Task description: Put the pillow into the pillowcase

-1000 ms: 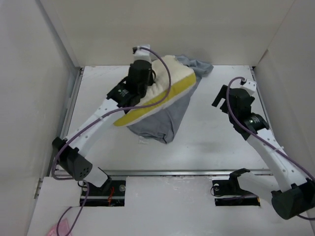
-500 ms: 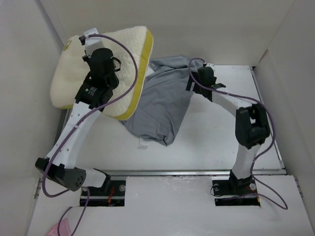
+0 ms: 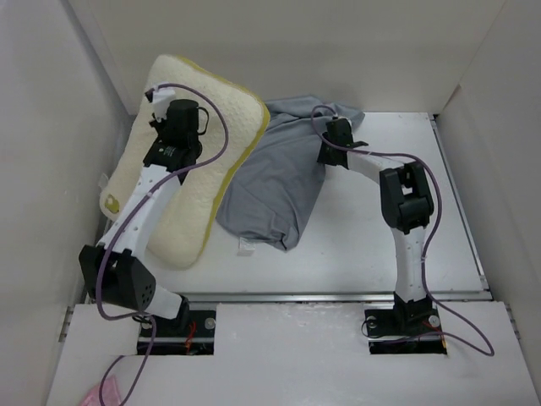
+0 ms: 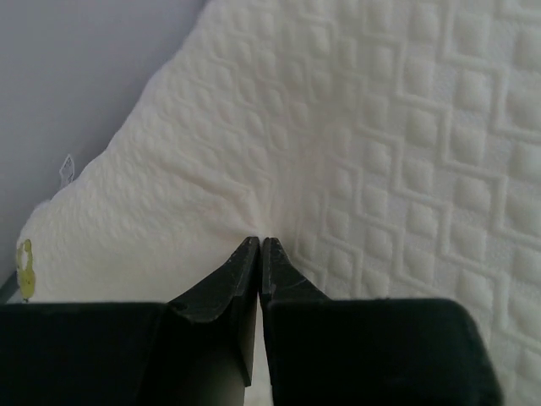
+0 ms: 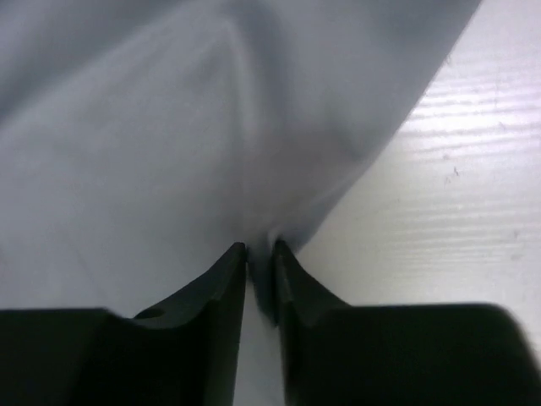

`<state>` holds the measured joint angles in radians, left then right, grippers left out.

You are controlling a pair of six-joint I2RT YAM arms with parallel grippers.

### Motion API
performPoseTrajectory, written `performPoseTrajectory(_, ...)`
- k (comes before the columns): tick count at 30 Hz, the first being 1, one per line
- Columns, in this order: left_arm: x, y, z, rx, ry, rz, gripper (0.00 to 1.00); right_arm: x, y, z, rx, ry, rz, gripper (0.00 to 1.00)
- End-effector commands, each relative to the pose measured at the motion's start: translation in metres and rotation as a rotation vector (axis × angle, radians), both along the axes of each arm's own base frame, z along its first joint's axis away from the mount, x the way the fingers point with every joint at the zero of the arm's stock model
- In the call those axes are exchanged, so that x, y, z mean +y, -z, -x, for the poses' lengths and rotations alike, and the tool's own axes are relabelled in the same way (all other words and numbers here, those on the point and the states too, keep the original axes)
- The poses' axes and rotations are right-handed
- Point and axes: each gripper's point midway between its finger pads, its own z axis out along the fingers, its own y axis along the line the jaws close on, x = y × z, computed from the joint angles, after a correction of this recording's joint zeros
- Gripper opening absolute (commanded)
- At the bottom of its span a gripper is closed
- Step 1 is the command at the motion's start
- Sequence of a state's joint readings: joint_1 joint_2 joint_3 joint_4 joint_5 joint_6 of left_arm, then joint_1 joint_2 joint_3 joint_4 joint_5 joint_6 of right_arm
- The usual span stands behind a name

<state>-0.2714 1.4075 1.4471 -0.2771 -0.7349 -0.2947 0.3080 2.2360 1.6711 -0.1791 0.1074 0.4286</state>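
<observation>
Two grips: left gripper [image 4: 259, 245] clamped on pillow [image 3: 230, 110]; right gripper [image 5: 259, 250] pinched pillowcase [image 3: 279, 178] edge.
Pillow: tilted up at worktop [image 3: 372, 228] left edge.
Needed: only one cloth layer lifted, so the mouth gaped.

Pillow [image 3: 190, 224] is tipped up steeply at the far left, quilted cream face [image 4: 380, 152] showing. Its yellow edge [image 3: 239, 161] runs down the right side, and the small yellow tag [image 3: 110, 202] sits low on the left. Whether its lower end touches the table [image 3: 363, 228] is hard to tell. Pillowcase [image 3: 275, 182], grey and wrinkled [image 5: 127, 127], lies in a loose heap on the table at centre back. It's just beside that yellow edge, its narrower end toward the near side.
</observation>
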Motion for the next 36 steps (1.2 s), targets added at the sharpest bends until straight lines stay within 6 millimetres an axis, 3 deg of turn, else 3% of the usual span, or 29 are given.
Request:
performPoseTrajectory(1,-0.011,-0.002,-0.017,-0.073,0.059,0.075,0.0,-0.009,-0.006,-0.005,-0.005,0.045,-0.034,0.22)
performPoseTrajectory(2,-0.014,0.004,-0.018,-0.067,0.072,0.078,0.0,-0.018,0.004,0.002,0.01,0.07,-0.033,0.06)
performPoseTrajectory(3,-0.011,0.005,-0.019,-0.066,0.071,0.081,0.0,-0.024,-0.008,0.005,-0.005,0.092,-0.052,0.0)
performPoseTrajectory(4,-0.014,0.014,-0.021,-0.049,0.081,0.081,0.0,-0.033,-0.011,0.009,-0.013,0.124,-0.05,0.0)
performPoseTrajectory(5,-0.016,0.019,-0.023,-0.05,0.092,0.086,0.0,-0.043,0.009,0.033,0.042,0.12,-0.077,0.0)
performPoseTrajectory(6,-0.019,0.018,-0.025,-0.054,0.114,0.085,0.0,-0.041,-0.025,0.03,-0.051,0.106,-0.138,0.0)
performPoseTrajectory(8,-0.02,0.023,-0.03,-0.047,0.139,0.08,0.0,-0.056,-0.036,0.053,-0.021,0.231,-0.191,0.0)
performPoseTrajectory(9,-0.022,0.027,-0.03,-0.037,0.15,0.082,0.0,-0.069,-0.025,0.079,0.033,0.283,-0.154,0.0)
performPoseTrajectory(10,-0.026,0.026,-0.032,-0.041,0.174,0.083,0.0,-0.081,-0.056,0.089,-0.024,0.35,-0.163,0.0)
performPoseTrajectory(11,-0.029,0.029,-0.035,-0.037,0.186,0.087,0.0,-0.095,-0.059,0.102,-0.024,0.414,-0.131,0.0)
performPoseTrajectory(12,-0.032,0.035,-0.039,-0.031,0.2,0.082,0.0,-0.126,-0.056,0.119,-0.026,0.535,-0.043,0.0)
performPoseTrajectory(13,-0.036,0.036,-0.04,-0.029,0.226,0.091,0.0,-0.144,-0.065,0.14,-0.012,0.598,-0.004,0.0)
performPoseTrajectory(15,-0.042,0.042,-0.047,-0.021,0.254,0.082,0.0,-0.173,-0.066,0.163,0.008,0.716,0.037,0.0)
performPoseTrajectory(16,-0.044,0.048,-0.05,-0.006,0.265,0.084,0.0,-0.181,-0.053,0.188,0.086,0.743,0.068,0.0)
performPoseTrajectory(20,-0.048,0.057,-0.055,0.018,0.295,0.065,0.0,-0.193,-0.049,0.239,0.162,0.871,0.072,0.0)
performPoseTrajectory(23,-0.049,0.062,-0.054,0.044,0.289,0.075,0.0,-0.19,-0.066,0.241,0.133,0.745,0.151,0.29)
performPoseTrajectory(24,-0.042,0.06,-0.053,0.041,0.26,0.081,0.16,-0.189,-0.082,0.243,0.105,0.683,0.205,0.57)
performPoseTrajectory(25,-0.042,0.063,-0.052,0.053,0.257,0.088,0.43,-0.186,-0.096,0.243,0.077,0.659,0.245,0.7)
performPoseTrajectory(26,-0.041,0.062,-0.049,0.07,0.256,0.086,0.98,-0.169,-0.125,0.234,-0.003,0.596,0.283,0.83)
performPoseTrajectory(27,-0.04,0.064,-0.048,0.076,0.244,0.091,1.0,-0.16,-0.136,0.234,-0.02,0.556,0.311,0.92)
performPoseTrajectory(28,-0.04,0.059,-0.046,0.059,0.24,0.105,1.0,-0.149,-0.148,0.23,-0.049,0.455,0.359,0.94)
performPoseTrajectory(30,-0.043,0.06,-0.041,0.062,0.264,0.114,1.0,-0.095,-0.164,0.221,-0.12,0.275,0.296,0.94)
performPoseTrajectory(31,-0.042,0.062,-0.037,0.07,0.263,0.113,1.0,-0.072,-0.166,0.219,-0.134,0.084,0.343,0.94)
performPoseTrajectory(32,-0.041,0.054,-0.033,0.052,0.261,0.125,1.0,-0.049,-0.159,0.22,-0.13,-0.017,0.321,0.94)
performPoseTrajectory(33,-0.045,0.064,-0.026,0.081,0.271,0.122,1.0,-0.004,-0.148,0.233,-0.112,-0.219,0.255,0.93)
performPoseTrajectory(34,-0.049,0.063,-0.022,0.075,0.277,0.132,1.0,0.027,-0.146,0.233,-0.136,-0.364,0.218,0.89)
performPoseTrajectory(35,-0.057,0.059,-0.015,0.068,0.294,0.142,1.0,0.063,-0.136,0.252,-0.126,-0.565,0.176,0.86)
performPoseTrajectory(36,-0.061,0.06,-0.01,0.068,0.305,0.142,1.0,0.083,-0.133,0.26,-0.136,-0.655,0.16,0.84)
